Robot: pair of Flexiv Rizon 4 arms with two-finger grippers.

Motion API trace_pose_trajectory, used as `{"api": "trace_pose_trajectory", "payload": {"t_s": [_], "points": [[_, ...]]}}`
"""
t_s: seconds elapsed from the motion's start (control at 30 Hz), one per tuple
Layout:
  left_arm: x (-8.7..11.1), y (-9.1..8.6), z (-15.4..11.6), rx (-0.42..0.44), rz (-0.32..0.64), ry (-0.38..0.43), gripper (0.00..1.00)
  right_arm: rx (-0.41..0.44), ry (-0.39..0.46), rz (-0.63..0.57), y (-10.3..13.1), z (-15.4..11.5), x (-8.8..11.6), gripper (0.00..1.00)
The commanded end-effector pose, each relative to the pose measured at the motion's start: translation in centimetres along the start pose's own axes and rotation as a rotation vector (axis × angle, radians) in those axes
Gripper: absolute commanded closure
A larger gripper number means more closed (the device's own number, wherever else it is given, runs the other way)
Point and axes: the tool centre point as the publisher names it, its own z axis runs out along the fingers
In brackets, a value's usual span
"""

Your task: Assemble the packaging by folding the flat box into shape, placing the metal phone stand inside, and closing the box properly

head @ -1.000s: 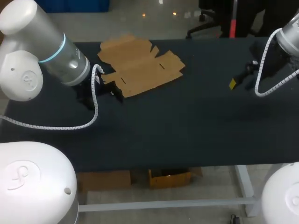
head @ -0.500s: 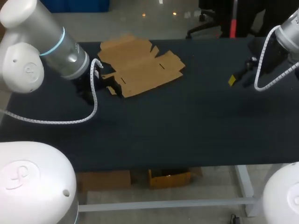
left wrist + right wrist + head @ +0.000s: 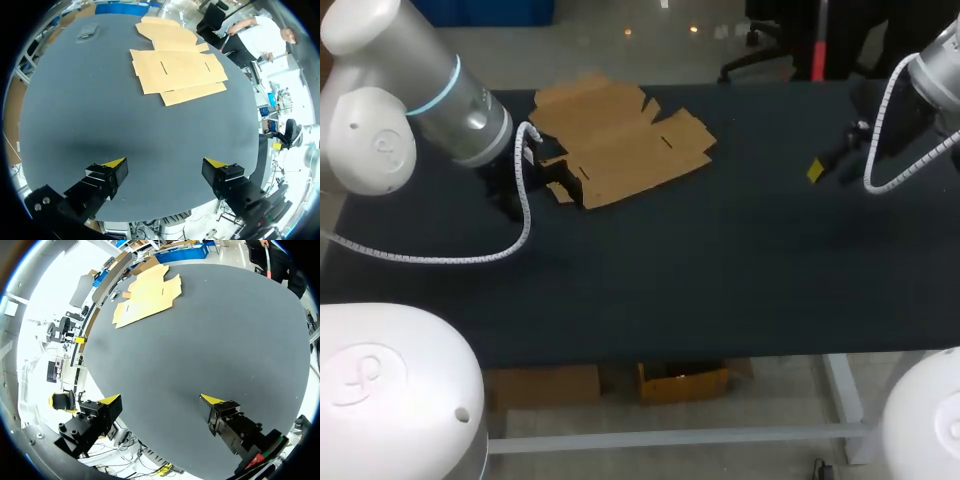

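Observation:
The flat brown cardboard box (image 3: 620, 138) lies unfolded at the back left of the dark table (image 3: 720, 260). My left gripper (image 3: 538, 188) hangs just in front of the cardboard's near left corner, largely hidden under its own arm. In the left wrist view the left gripper (image 3: 165, 165) is open and holds nothing, with the flat box (image 3: 175, 75) ahead of it. A small flat grey object (image 3: 89, 32), possibly the phone stand, lies on the table far ahead, beside the box. My right gripper (image 3: 835, 155) is at the right side, open and empty (image 3: 161, 401), the box (image 3: 145, 292) far ahead of it.
The table's front edge (image 3: 670, 360) runs across the head view. Bare dark tabletop lies between the two grippers. The grey object does not show in the head view.
My left arm has swung a little back, bringing its gripper slightly closer to the cardboard's corner. My right gripper has drifted a little toward the table's back. The box has not moved.

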Motion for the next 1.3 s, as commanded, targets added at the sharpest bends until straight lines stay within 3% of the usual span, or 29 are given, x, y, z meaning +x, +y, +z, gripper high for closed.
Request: {"api": "trace_pose_trajectory", "payload": {"t_s": [0.03,0.5,0.87,1.3], "points": [[-0.6,-1.0,1.2,-0.020,-0.016,0.025,0.00,0.007,-0.021,-0.025,0.4,-0.5,0.7,0.00],[-0.8,-2.6,2.1,-0.065,-0.081,0.106,0.00,-0.113,-0.069,-0.061,0.7,-1.3,1.3,0.00],[-1.5,-4.0,2.3,-0.092,-0.127,0.156,0.00,-0.140,-0.087,-0.066,2.0,-2.5,1.5,0.00],[-3.0,-6.8,3.9,-0.035,-0.132,0.258,0.00,-0.170,-0.060,-0.049,1.9,-2.9,1.4,0.00]]}}
